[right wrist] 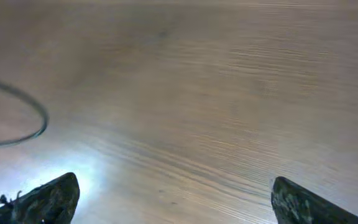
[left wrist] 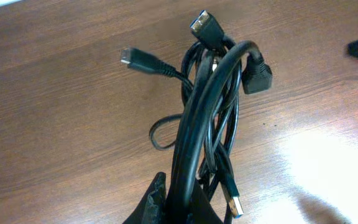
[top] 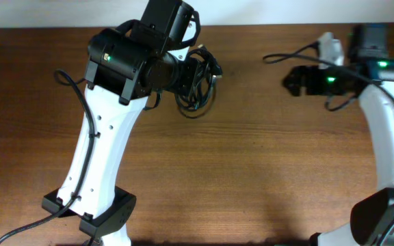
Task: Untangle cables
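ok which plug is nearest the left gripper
The gold-tipped plug, beside the left gripper; the other three sit at the far end of the bundle.

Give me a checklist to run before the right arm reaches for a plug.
1. The left jaws are shut on the cables: ok.
2. The right jaws are open and empty: ok.
3. A plug sticks out free to grab: ok.
4. The cables are separated: not ok, they form one tangled bundle.
5. The cables are lifted off the table: ok.
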{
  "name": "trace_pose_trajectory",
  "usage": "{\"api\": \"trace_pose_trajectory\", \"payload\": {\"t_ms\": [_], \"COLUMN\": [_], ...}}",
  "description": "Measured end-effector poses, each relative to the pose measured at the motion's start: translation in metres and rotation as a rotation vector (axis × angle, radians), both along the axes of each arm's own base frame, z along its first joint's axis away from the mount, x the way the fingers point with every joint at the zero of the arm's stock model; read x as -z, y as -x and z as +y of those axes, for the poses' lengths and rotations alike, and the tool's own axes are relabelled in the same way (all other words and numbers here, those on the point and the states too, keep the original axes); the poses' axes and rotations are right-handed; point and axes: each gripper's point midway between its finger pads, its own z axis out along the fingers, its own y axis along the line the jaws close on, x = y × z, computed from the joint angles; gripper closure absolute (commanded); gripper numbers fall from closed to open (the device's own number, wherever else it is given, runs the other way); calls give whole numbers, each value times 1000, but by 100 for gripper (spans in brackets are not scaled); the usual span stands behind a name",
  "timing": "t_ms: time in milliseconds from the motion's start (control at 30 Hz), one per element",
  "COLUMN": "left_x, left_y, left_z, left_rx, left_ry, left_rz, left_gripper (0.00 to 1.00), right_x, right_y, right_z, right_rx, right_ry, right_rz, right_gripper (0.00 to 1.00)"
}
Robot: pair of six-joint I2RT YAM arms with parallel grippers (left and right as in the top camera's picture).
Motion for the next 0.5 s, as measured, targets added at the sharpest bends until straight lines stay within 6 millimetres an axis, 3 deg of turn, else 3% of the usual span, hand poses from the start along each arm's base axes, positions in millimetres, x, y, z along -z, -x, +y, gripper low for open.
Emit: {"api": "trace_pose_trajectory", "payload": {"t_ms": [200,267,400,500], "left_x": [-3,-4,-4,-5], "left_y": [0,0,0,0], "left_z": [0,0,0,0], "left_rx": [0,0,0,0], "left_ry": [6,7,7,8], "left_rz": [-11,-13,-13,-16], "left_gripper": [100,100,100,100], "right_x": [0,2,11,50], "right_y": [21,26,22,8], "right_z": [89,109,130,121], "right_rx": [-227,-278,-338,-358], "right_ry": [11,46,143,273], "right_rz": [-5,-18,-97,-172], "right_gripper": [1,1,0,0]}}
